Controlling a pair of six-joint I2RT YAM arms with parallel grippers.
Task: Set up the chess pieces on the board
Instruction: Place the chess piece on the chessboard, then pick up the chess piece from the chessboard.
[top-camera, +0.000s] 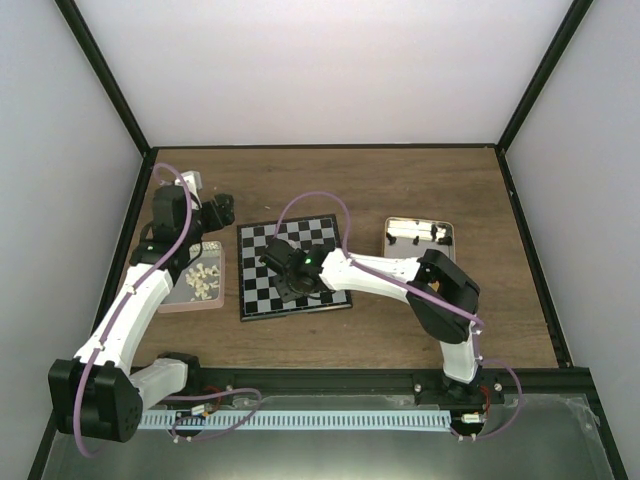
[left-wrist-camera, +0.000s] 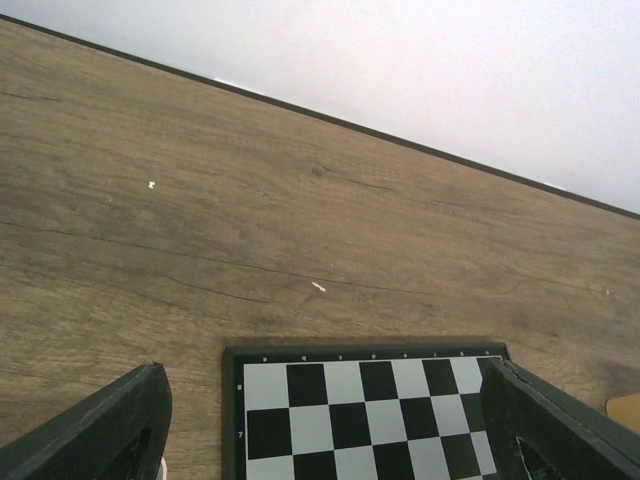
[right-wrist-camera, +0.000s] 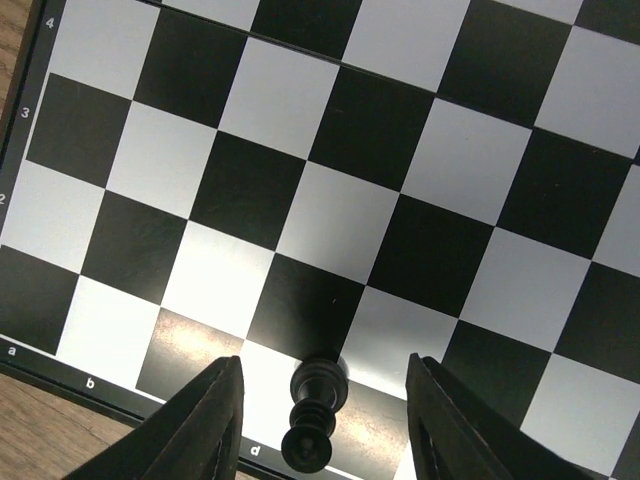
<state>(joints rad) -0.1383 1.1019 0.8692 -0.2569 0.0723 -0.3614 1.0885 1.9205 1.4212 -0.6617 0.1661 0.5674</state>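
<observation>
The board (top-camera: 262, 292) lies flat at the table's middle, black and pale grey checks with a dark rim. My right gripper (top-camera: 300, 285) hangs over its near edge. In the right wrist view one small black chess piece (right-wrist-camera: 316, 408) stands upright on the board (right-wrist-camera: 330, 220) in the row nearest the lettered rim, between my open right gripper (right-wrist-camera: 322, 405) fingers, with a gap on each side. My left gripper (top-camera: 222, 211) is off the board's far-left corner, open and empty. In its wrist view the left gripper (left-wrist-camera: 330, 440) frames that corner of the board (left-wrist-camera: 350, 400).
A pinkish-tan tray (top-camera: 447, 232) right of the board holds several black chess pieces (top-camera: 418, 237). A pink tray (top-camera: 178, 300) left of the board holds pale pieces (top-camera: 204, 276). Bare wood lies beyond the board, with dark frame rails at the table's edges.
</observation>
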